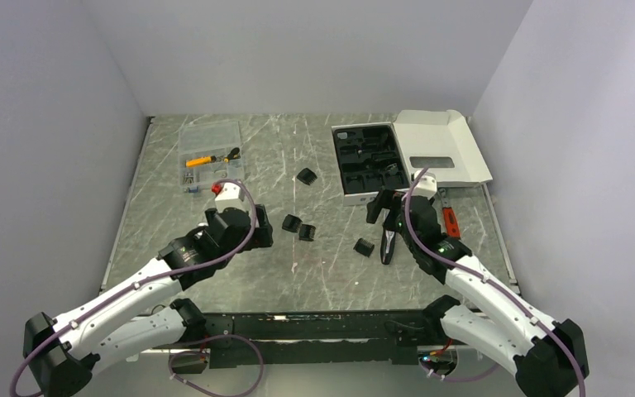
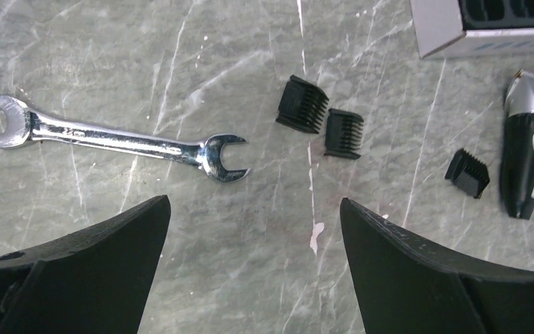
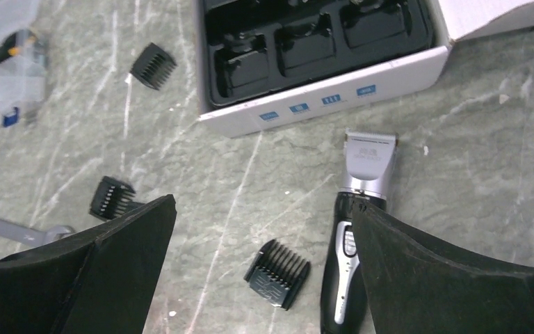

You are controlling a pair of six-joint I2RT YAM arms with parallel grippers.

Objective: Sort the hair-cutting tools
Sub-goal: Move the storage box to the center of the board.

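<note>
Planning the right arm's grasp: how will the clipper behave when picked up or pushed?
Probably rigid: the clipper has a hard-looking black-and-silver shell. Its glossy, rounded body may slip or twist in a pinch. Lying flat, it likely slides rather than rolls.

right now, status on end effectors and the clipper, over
Left end effector open, empty; right end effector same. Clipper loose on table, outside box. One comb right beside it.
</note>
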